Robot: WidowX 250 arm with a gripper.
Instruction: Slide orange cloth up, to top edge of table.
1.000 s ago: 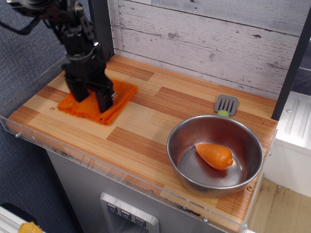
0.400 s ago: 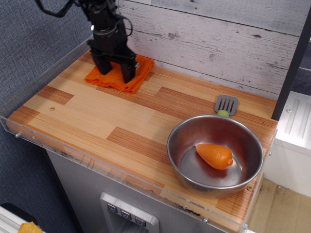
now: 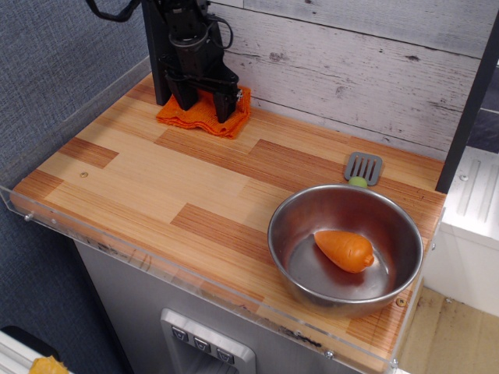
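The orange cloth (image 3: pixel 201 119) lies folded on the wood-plank table (image 3: pixel 179 195) at the far left corner, against the grey plank wall. My black gripper (image 3: pixel 207 104) stands upright on top of it. Its two fingers are spread apart, and their tips press down on the cloth's far part. The fabric bunches slightly between and in front of the fingers. The gripper body hides the cloth's back edge.
A steel bowl (image 3: pixel 312 204) sits at the front right with an orange carrot toy (image 3: pixel 345 249) inside. A grey spatula (image 3: pixel 363 167) lies behind the bowl. A black post (image 3: pixel 158 54) stands just left of the gripper. A clear acrylic rim (image 3: pixel 117 253) runs along the front edge.
My gripper has moved from the left middle of the table toward the back wall, dragging the orange cloth with it. The cloth now lies at the far edge. The bowl, carrot and spatula have not moved.
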